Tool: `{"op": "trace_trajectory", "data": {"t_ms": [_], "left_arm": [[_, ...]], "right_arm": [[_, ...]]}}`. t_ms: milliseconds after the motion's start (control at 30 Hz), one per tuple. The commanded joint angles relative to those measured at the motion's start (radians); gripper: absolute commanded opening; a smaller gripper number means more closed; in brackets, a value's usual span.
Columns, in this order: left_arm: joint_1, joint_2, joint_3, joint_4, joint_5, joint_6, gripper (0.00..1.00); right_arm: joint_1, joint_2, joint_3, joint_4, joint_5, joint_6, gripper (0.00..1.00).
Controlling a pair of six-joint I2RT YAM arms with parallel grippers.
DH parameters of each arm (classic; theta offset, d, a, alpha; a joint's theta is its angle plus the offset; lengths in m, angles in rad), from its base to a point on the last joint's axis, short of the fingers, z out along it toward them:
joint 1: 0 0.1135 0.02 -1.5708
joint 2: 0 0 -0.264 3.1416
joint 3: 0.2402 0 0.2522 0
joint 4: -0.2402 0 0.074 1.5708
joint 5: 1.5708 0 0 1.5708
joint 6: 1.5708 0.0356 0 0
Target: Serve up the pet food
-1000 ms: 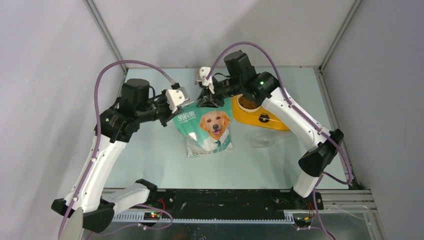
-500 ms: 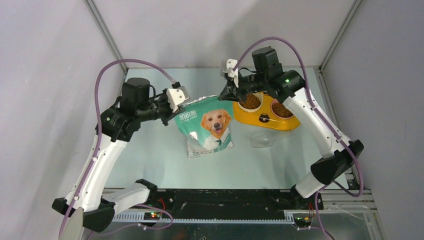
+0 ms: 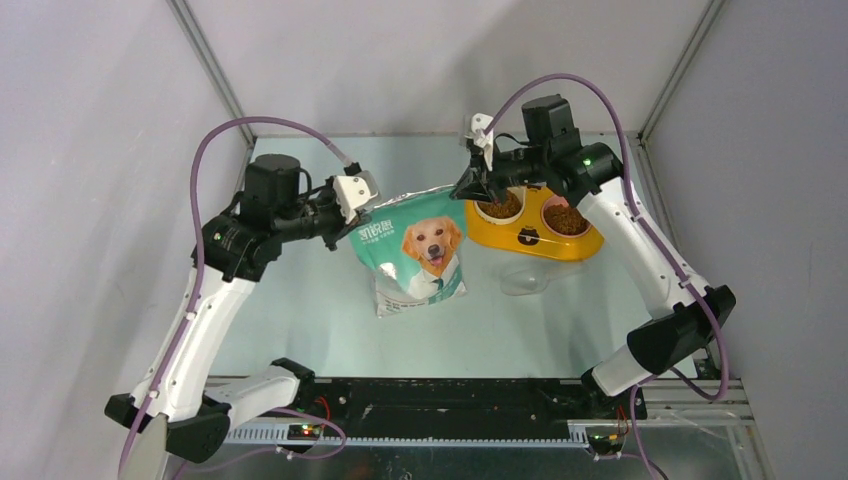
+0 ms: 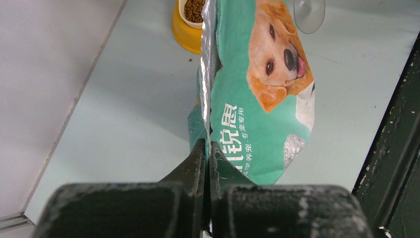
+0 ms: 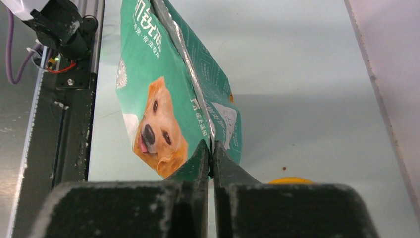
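Note:
The teal-and-white bag (image 3: pixel 415 262) with the golden dog stands upright at mid-table. My left gripper (image 3: pixel 361 217) is shut on its top left corner; in the left wrist view the fingertips (image 4: pixel 208 145) pinch the bag (image 4: pixel 257 99) at its silver top seam. My right gripper (image 3: pixel 468 188) is shut on the top right corner, where the jaws (image 5: pixel 210 147) clamp the seam of the bag (image 5: pixel 158 99). The top edge runs flat and closed between the two grippers. Brown pet food (image 3: pixel 500 207) fills both bowls of the yellow feeder (image 3: pixel 530 240).
A clear plastic scoop (image 3: pixel 525 283) lies in front of the feeder. A stray pellet (image 5: pixel 285 167) lies on the table behind the bag. The black rail (image 3: pixel 450 395) with the arm bases runs along the near edge. Grey walls enclose the left, back and right.
The right gripper slid rightward along the bag's top edge to its right corner and shut there. The left gripper finished closing on the left corner. The bag stayed in place.

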Motion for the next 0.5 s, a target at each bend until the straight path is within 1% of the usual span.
{"op": "trace_trajectory", "data": {"t_ms": [0, 67, 133, 167, 233, 267, 300, 367, 400, 433, 467], "left_arm": [[0.011, -0.014, 0.035, -0.037, -0.038, -0.015, 0.09], [0.011, -0.016, 0.051, -0.043, -0.040, -0.020, 0.28], [0.014, -0.018, 0.082, -0.068, -0.045, -0.017, 0.37], [0.017, -0.020, 0.108, -0.094, -0.051, -0.006, 0.38], [0.033, -0.031, 0.140, -0.131, -0.067, 0.015, 0.41], [0.050, -0.043, 0.144, -0.138, -0.080, 0.021, 0.42], [0.059, -0.051, 0.141, -0.144, -0.110, 0.030, 0.42], [0.102, -0.078, 0.112, -0.129, -0.154, 0.034, 0.46], [0.140, -0.096, 0.082, -0.115, -0.183, 0.011, 0.51], [0.179, -0.105, 0.062, -0.074, -0.196, -0.007, 0.53], [0.202, -0.122, 0.017, -0.051, -0.212, -0.054, 0.58]], "right_arm": [[-0.046, -0.048, -0.003, 0.029, 0.061, 0.023, 0.16], [-0.060, -0.051, 0.003, 0.035, 0.064, 0.048, 0.24], [-0.097, -0.058, 0.012, 0.041, 0.039, 0.082, 0.28], [-0.134, -0.068, 0.017, 0.042, 0.016, 0.094, 0.29], [-0.198, -0.085, 0.013, 0.046, -0.011, 0.126, 0.35], [-0.221, -0.093, 0.008, 0.051, -0.018, 0.144, 0.36], [-0.271, -0.108, -0.004, 0.054, -0.026, 0.154, 0.39], [-0.345, -0.132, -0.036, 0.064, -0.037, 0.191, 0.42], [-0.394, -0.139, -0.063, 0.071, -0.040, 0.220, 0.43], [-0.416, -0.155, -0.078, 0.075, -0.042, 0.248, 0.45], [-0.459, -0.173, -0.107, 0.081, -0.039, 0.263, 0.47]]}}
